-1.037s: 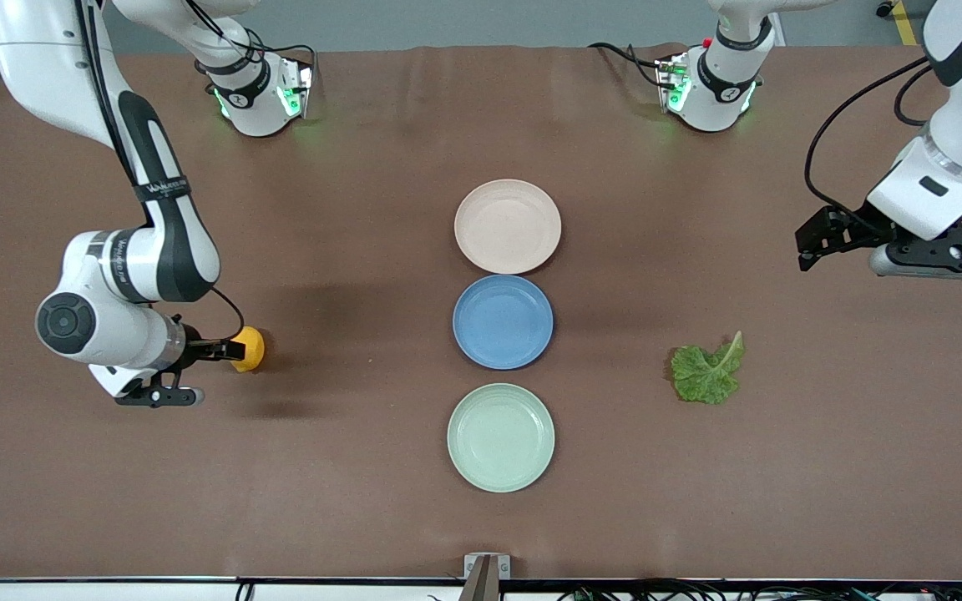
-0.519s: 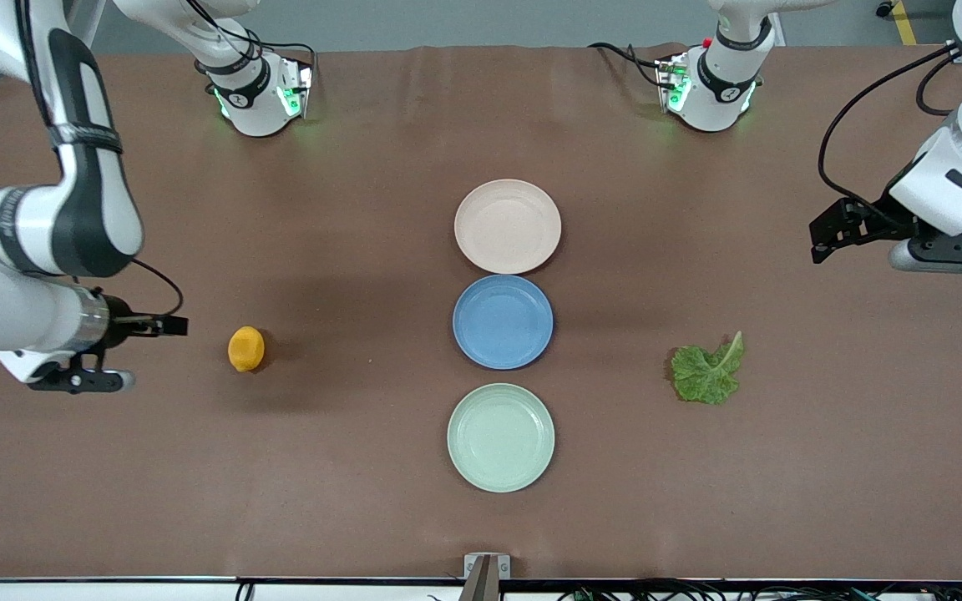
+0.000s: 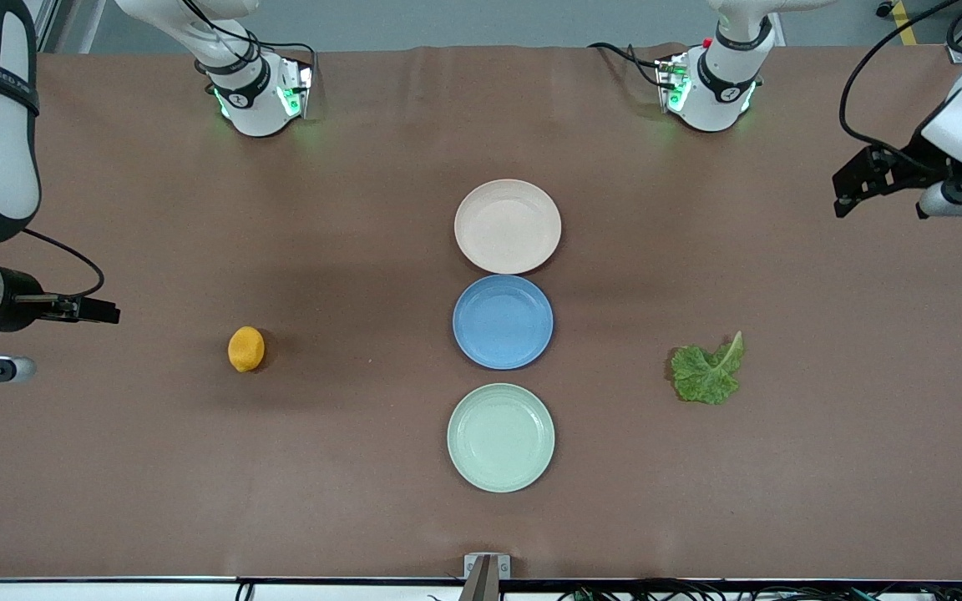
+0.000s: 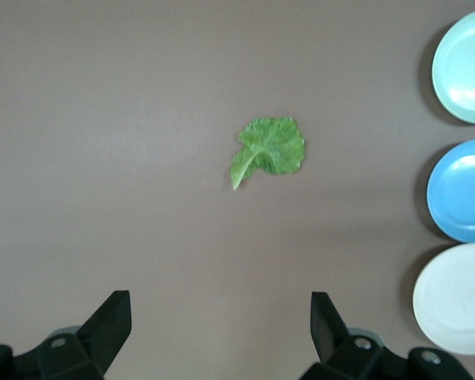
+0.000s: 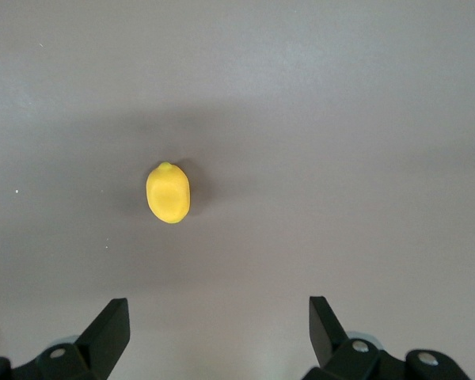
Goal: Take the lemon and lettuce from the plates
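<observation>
The lemon (image 3: 246, 349) lies on the bare table toward the right arm's end, off any plate; it also shows in the right wrist view (image 5: 168, 192). The lettuce (image 3: 706, 371) lies flat on the table toward the left arm's end and shows in the left wrist view (image 4: 269, 150). The beige plate (image 3: 508, 225) and the mint plate (image 3: 501, 436) are empty. My right gripper (image 3: 103, 313) is open and empty, over bare table apart from the lemon. My left gripper (image 3: 848, 190) is open and empty, over bare table apart from the lettuce.
A blue plate (image 3: 503, 321), also empty, sits between the beige and mint plates in a row at the table's middle. The left wrist view shows all three: mint (image 4: 467, 63), blue (image 4: 463, 190), beige (image 4: 455, 299). The arm bases stand along the table's edge farthest from the front camera.
My right gripper was near the lemon and drew back toward the right arm's end. My left gripper rose and drew away from the lettuce. Lemon and lettuce stayed put.
</observation>
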`<state>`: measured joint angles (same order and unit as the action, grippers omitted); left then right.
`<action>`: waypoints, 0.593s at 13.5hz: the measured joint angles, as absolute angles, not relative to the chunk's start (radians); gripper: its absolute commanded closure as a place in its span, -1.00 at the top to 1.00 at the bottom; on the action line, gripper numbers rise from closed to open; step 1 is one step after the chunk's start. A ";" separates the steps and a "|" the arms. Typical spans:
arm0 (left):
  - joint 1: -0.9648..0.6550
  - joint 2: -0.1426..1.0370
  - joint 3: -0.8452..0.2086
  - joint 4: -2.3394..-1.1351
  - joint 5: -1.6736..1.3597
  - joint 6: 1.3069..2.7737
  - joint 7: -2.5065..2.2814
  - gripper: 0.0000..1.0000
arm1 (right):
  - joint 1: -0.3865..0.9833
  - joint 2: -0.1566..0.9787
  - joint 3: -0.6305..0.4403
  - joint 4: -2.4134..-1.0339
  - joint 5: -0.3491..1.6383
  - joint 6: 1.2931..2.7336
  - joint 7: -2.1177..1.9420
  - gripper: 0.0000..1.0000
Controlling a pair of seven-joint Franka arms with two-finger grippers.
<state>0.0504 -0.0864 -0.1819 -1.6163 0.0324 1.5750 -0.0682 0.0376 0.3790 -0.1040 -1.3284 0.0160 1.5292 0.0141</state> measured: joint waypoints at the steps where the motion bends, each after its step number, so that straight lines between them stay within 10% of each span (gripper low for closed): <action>1: 0.048 -0.114 -0.181 -1.641 0.013 1.569 -0.071 1.00 | 0.038 0.379 -0.100 -1.324 0.016 1.529 0.014 1.00; 8: 0.046 -0.188 -0.166 -1.689 -0.025 1.527 -0.116 1.00 | 0.073 0.290 -0.086 -1.417 0.018 1.589 0.011 1.00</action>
<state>0.0457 -0.1883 -0.1657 -1.6894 -0.0247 1.5272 -0.1155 0.0728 0.2895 -0.0858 -1.4168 0.0176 1.5895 0.0114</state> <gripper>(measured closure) 0.000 0.000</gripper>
